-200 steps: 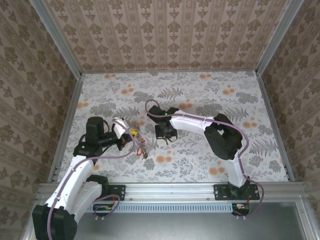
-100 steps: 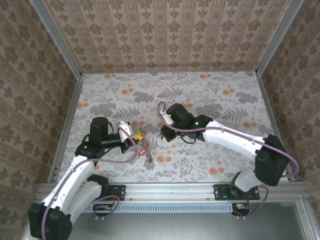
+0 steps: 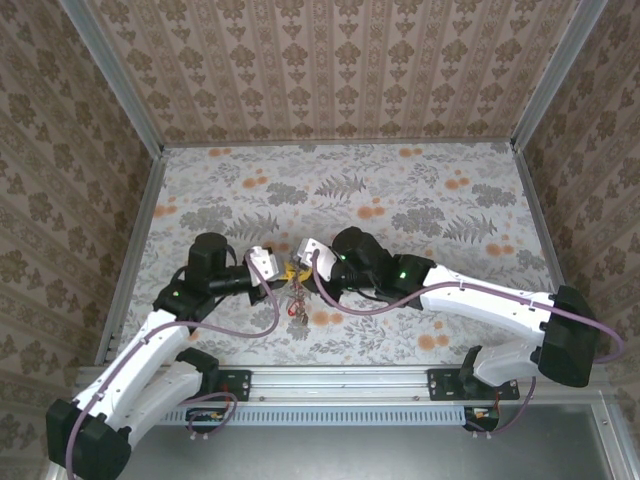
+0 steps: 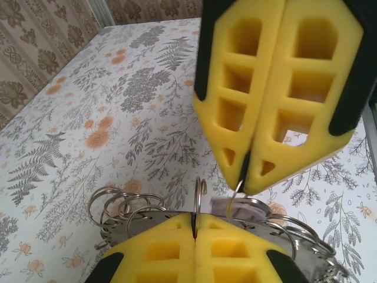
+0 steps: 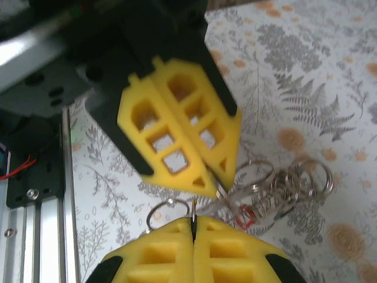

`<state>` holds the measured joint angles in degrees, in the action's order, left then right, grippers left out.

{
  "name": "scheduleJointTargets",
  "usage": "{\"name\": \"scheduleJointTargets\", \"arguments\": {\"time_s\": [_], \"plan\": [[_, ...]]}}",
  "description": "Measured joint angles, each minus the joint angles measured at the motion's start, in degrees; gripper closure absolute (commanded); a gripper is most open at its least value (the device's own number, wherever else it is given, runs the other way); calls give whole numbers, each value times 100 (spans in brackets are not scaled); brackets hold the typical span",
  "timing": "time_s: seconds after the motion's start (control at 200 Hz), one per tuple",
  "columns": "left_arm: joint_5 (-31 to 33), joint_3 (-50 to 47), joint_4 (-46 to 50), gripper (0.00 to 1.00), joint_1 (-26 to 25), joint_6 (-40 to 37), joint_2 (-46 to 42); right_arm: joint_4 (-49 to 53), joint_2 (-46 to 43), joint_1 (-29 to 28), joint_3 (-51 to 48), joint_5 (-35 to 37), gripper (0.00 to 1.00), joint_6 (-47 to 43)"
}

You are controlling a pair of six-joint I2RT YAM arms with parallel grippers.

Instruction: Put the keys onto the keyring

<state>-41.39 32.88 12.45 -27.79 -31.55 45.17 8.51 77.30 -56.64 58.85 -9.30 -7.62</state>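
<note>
Left jaws: together; we see their yellow pads (image 4: 171, 227) pinching one upright split ring (image 4: 197, 197) of the keyring (image 4: 135, 224).
Right jaws: also together, pads (image 5: 177, 231) closed on a thin wire loop (image 4: 237, 188) right at the tips.
Between the two: the arms meet tip to tip, and the two pairs of pads are almost touching over the same bunch.
Keyring: held up off the counter (image 3: 420, 190) by the left jaws, its flat metal rim and many small rings fanning out to either side of the pads.
Keys: a lilac head sits just behind the left pads, a red head (image 5: 244, 218) shows among the rings, and the rest hang below the meeting point (image 3: 297, 308). We cannot tell which are already threaded.
Step, as we judge it: working one small loop onto or along the ring.
Risk, slip: both holds are on thin wire in soft foam, so a sideways pull could let either wire slide out and drop the bunch.
Risk, collision: with the tips this close, a small misalignment could jam pad into pad.
Risk, tangle: the crowded loops could snag a neighbour and drag it along.
</note>
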Motion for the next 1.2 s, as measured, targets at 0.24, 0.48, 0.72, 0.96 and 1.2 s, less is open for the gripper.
{"name": "scheduleJointTargets", "arguments": {"time_s": [0.24,0.48,0.72,0.96,1.2], "plan": [[142,0,0,100,-33,-46,0,-317,24,0,0,26,100,11],[208,0,-11,100,-33,-37,-17,-450,68,13,0,199,100,247],[367,0,-103,100,-33,57,-28,-409,87,13,0,417,100,586],[435,-2,-229,100,-35,116,-28,-581,87,39,-157,647,100,1150],[463,-39,-363,100,-63,120,-31,-1032,87,201,-442,688,100,1917]]}}
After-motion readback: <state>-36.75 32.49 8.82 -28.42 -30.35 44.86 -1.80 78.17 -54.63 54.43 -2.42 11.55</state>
